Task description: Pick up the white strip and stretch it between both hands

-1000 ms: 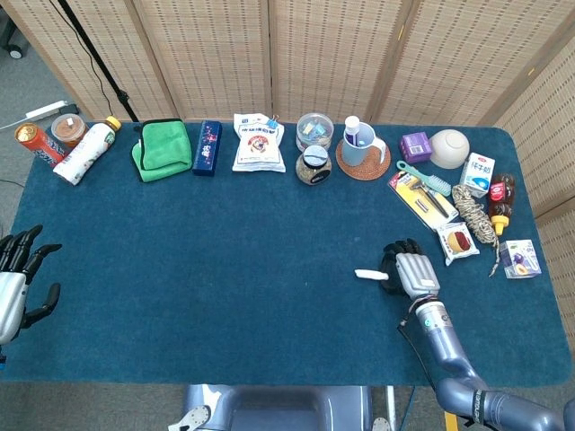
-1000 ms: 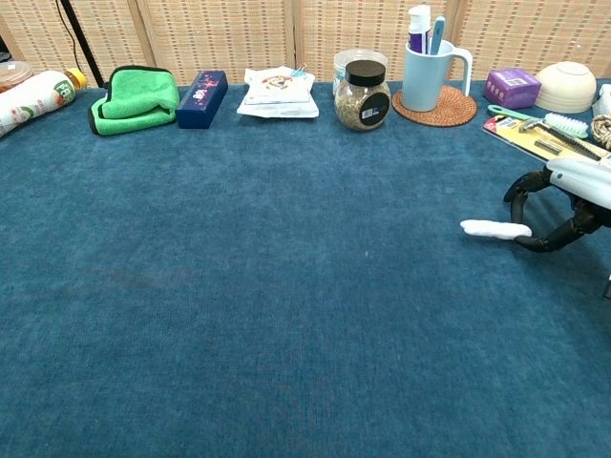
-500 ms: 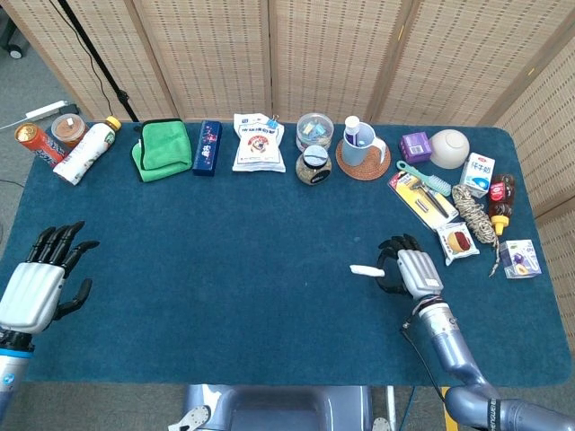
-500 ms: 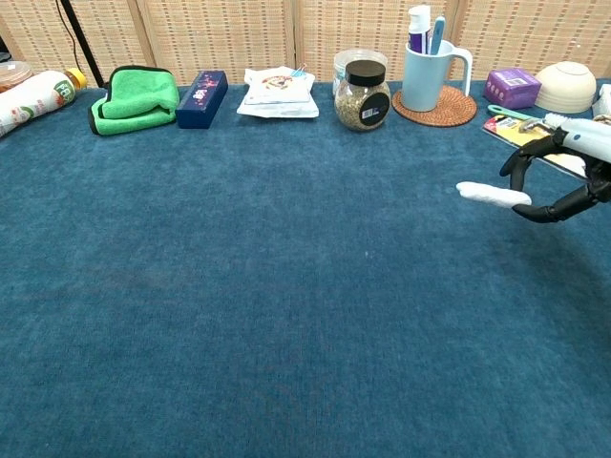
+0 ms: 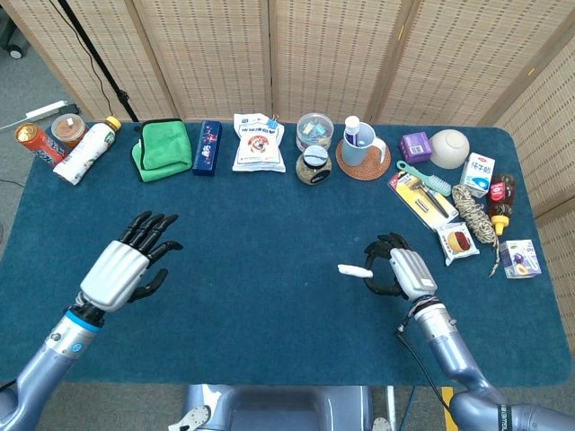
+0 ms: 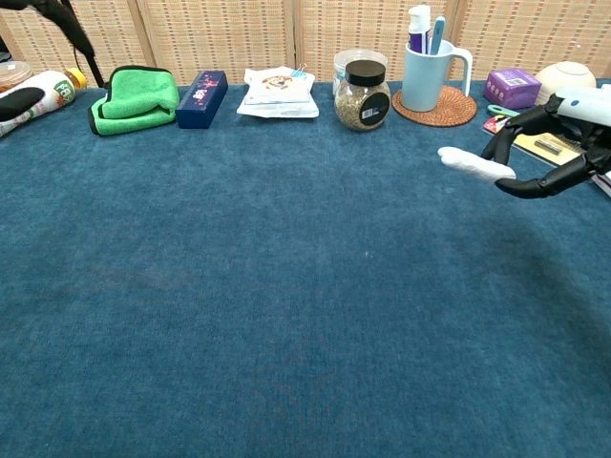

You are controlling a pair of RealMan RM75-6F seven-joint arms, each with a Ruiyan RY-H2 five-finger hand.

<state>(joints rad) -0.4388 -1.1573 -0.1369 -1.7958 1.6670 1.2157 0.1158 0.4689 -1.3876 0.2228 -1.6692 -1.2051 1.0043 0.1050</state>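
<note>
The white strip (image 5: 354, 270) is a short white band, lifted off the blue table. My right hand (image 5: 399, 271) pinches its right end, and the free end sticks out to the left. The chest view shows the white strip (image 6: 474, 166) held above the cloth by my right hand (image 6: 558, 138) at the right edge. My left hand (image 5: 125, 266) hovers over the left part of the table with its fingers spread and nothing in it. Only its dark fingertips (image 6: 29, 96) reach into the chest view's top left corner.
Along the far edge stand a green cloth (image 5: 163, 148), a navy box (image 5: 207, 147), a snack bag (image 5: 259, 141), two jars (image 5: 314, 165) and a mug on a coaster (image 5: 361, 148). Packets, a rope (image 5: 473, 214) and a brush lie right of my right hand.
My right hand has risen and carried the strip left. My left hand has swung in from the table's left edge toward the middle, fingers still spread.
</note>
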